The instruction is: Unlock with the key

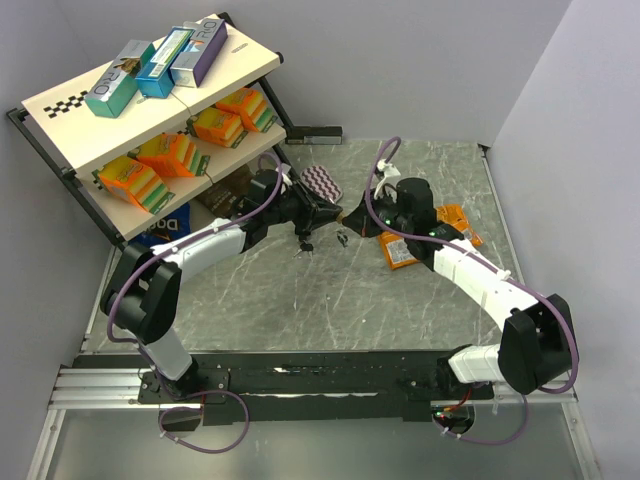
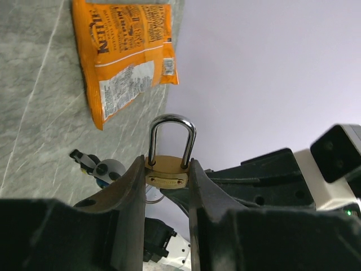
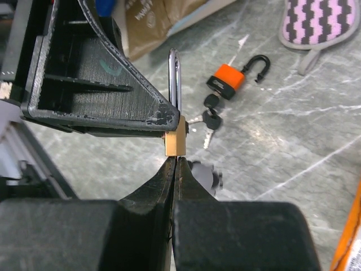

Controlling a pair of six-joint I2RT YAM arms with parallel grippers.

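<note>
My left gripper is shut on a small brass padlock, clamping its body sideways above the table. The steel shackle is closed. In the right wrist view the padlock sits just under the left finger. My right gripper is shut, its tips pressed against the padlock's bottom face. The key blade is hidden between the jaws. A spare grey key hangs beside them and also shows in the left wrist view. In the top view both grippers meet at mid-table.
An orange padlock with an open shackle and its keys lies on the table. A purple striped pad lies behind it. An orange snack bag lies by the right arm. A shelf with boxes stands at the back left.
</note>
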